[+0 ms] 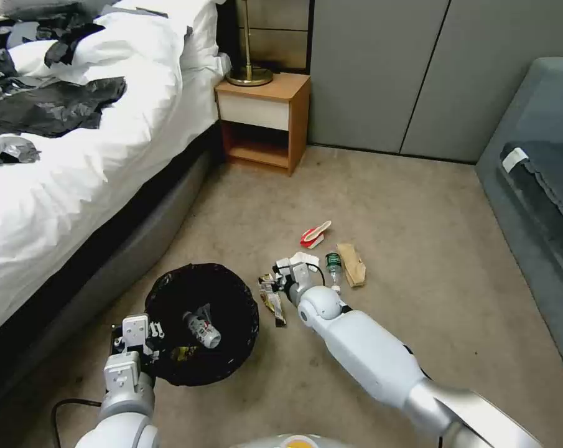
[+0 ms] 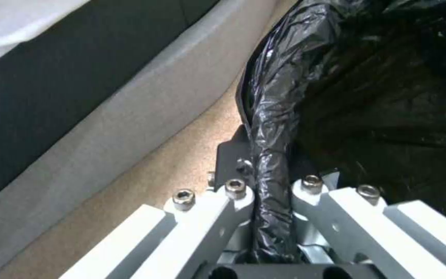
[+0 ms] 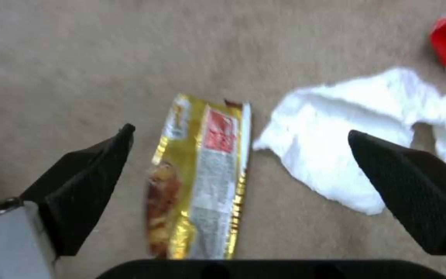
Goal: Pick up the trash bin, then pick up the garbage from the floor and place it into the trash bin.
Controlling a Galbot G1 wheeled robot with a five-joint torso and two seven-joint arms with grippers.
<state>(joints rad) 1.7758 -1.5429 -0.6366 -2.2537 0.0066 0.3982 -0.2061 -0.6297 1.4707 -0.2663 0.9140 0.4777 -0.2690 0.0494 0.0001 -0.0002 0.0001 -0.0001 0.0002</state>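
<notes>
Head view: the trash bin, lined with a glossy black bag, is seen on the carpet beside the bed, and a small bottle is lying inside it. The left gripper is placed at the left rim of the bin; in the left wrist view its fingers are closed together on the bag-covered rim, with one finger on each side of it. The right gripper is lowered to the floor just right of the bin. In the right wrist view its black fingertips are held wide apart and nothing is gripped; the yellow snack wrapper is lying flat on the carpet between them, nearer to one fingertip, and the white tissue is just beside the wrapper, partly under the other fingertip. Further right on the floor, the green-labelled clear bottle and the brown paper bag are found side by side, and the red-and-white packet is lying a little beyond them. A wooden nightstand is standing by the head of the bed.
</notes>
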